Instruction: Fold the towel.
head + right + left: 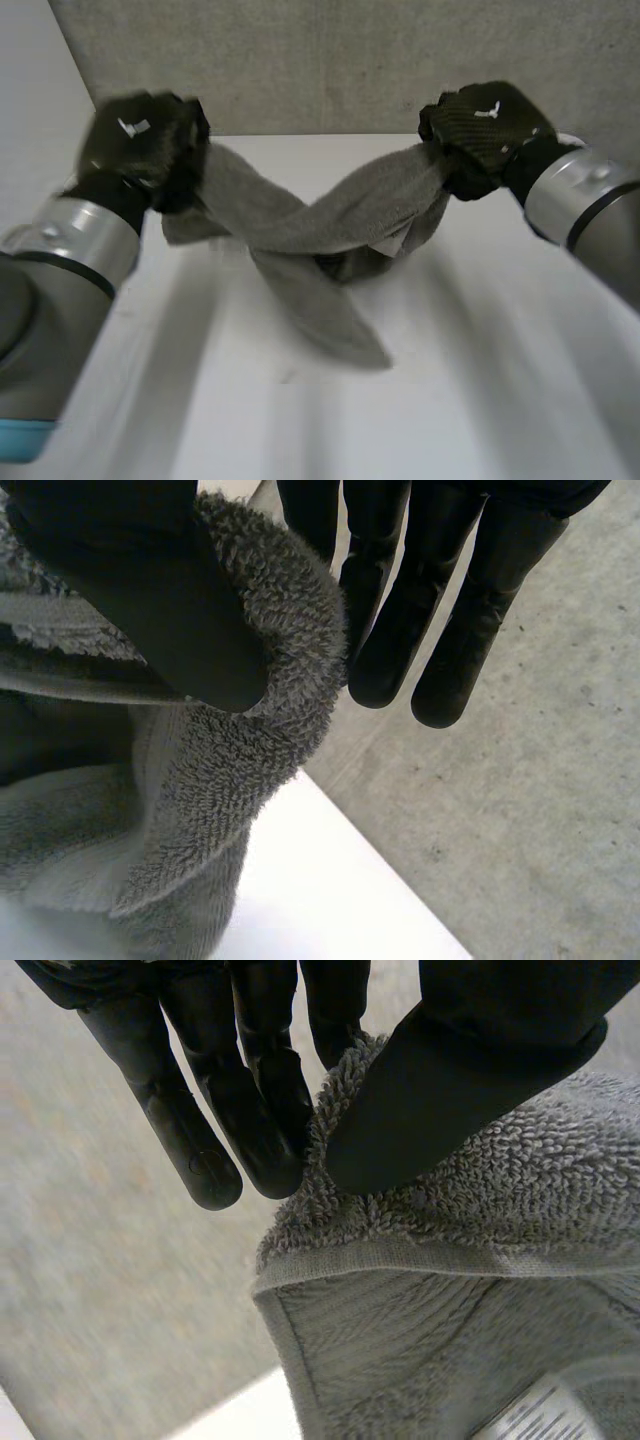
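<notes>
A smooth white flat tabletop (pixel 480 400) spreads out wide, and along its far edge stands a rough grey speckled panel, concrete by the look of it (pixel 330 60). At the left of that panel a plain pale wall (pixel 30 120) runs alongside the table.

Grey terry towel (pixel 300 215), twisted and sagging mid-span, strung well above the white table (pixel 480 400); one loose flap hangs toward the table.
</notes>
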